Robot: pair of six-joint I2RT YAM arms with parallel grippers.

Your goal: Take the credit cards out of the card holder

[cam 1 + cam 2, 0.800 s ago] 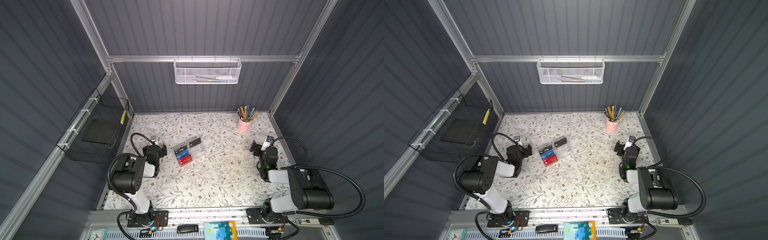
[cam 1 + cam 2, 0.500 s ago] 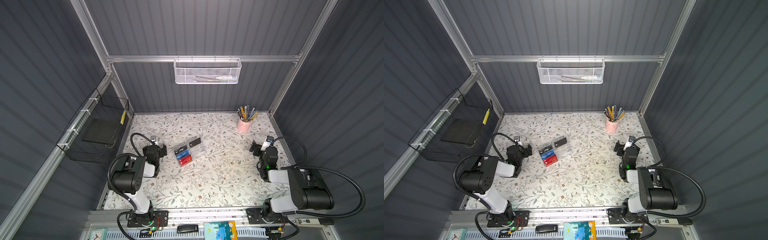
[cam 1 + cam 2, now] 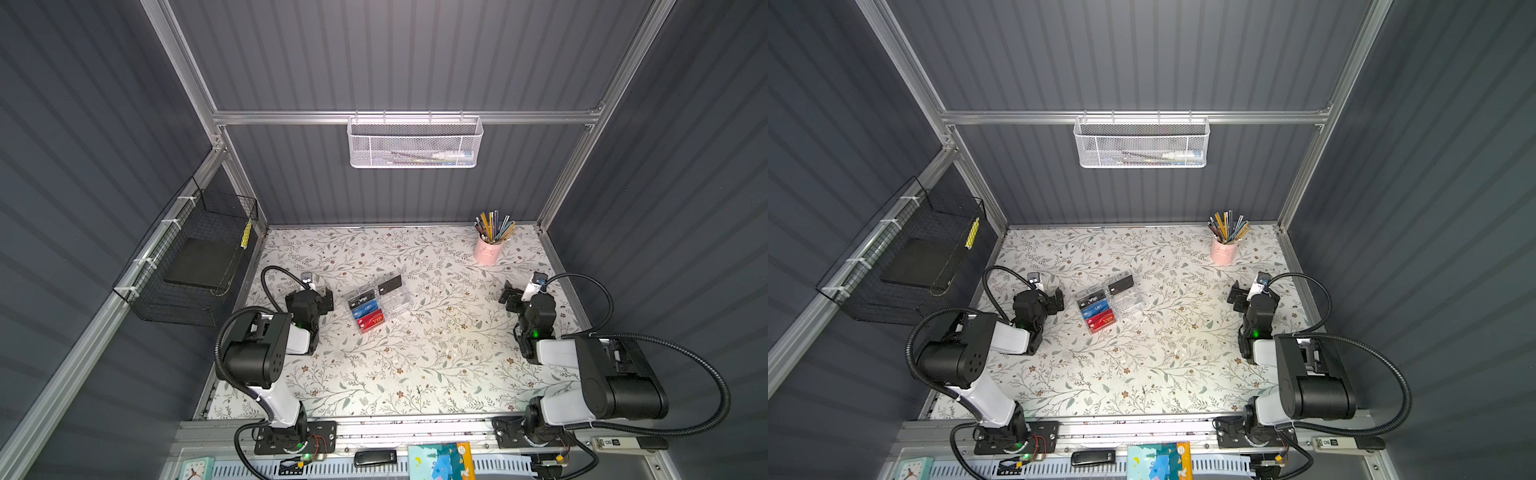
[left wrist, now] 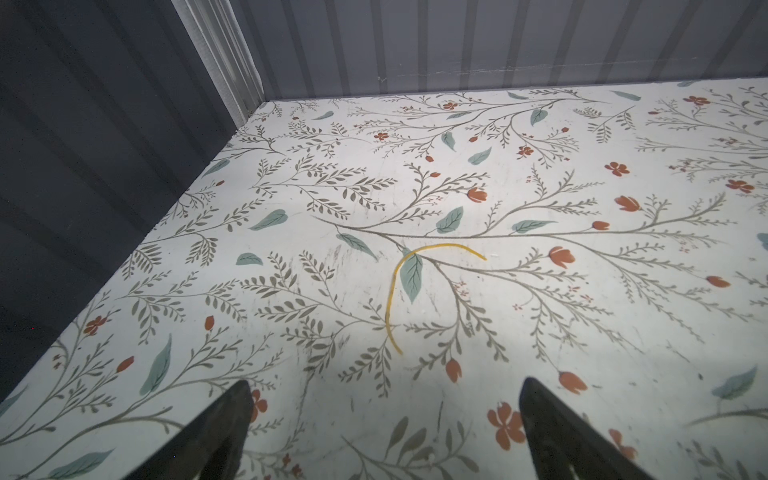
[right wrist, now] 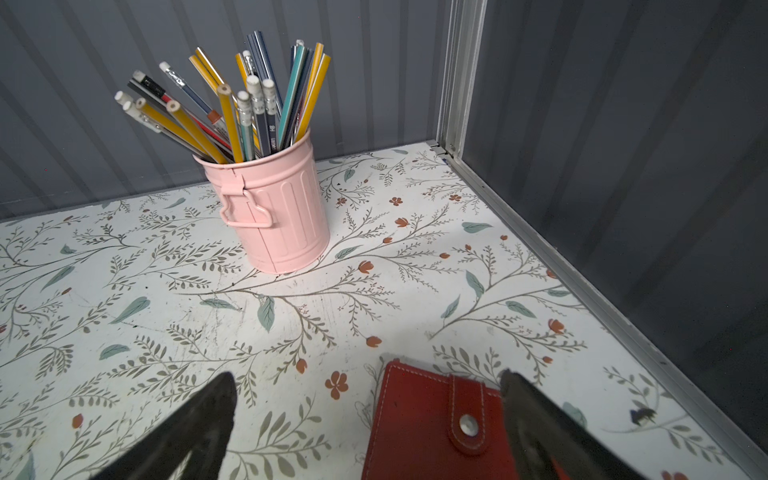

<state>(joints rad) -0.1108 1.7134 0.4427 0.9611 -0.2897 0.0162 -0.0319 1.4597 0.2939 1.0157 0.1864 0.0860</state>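
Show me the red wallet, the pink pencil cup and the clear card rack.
red wallet (image 5: 419, 428), right wrist view, front cover.
pink pencil cup (image 5: 286, 216), right wrist view, ribbed side.
clear card rack (image 3: 395, 298), a top view, its bare clear part.

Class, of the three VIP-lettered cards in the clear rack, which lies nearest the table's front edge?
The red card: the blue card lies behind it, the black card farthest back.

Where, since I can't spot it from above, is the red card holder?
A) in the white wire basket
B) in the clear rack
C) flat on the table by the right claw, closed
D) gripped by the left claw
C: the right wrist view shows the card holder lying flat on the table, strap snapped shut, beside the open right claw.
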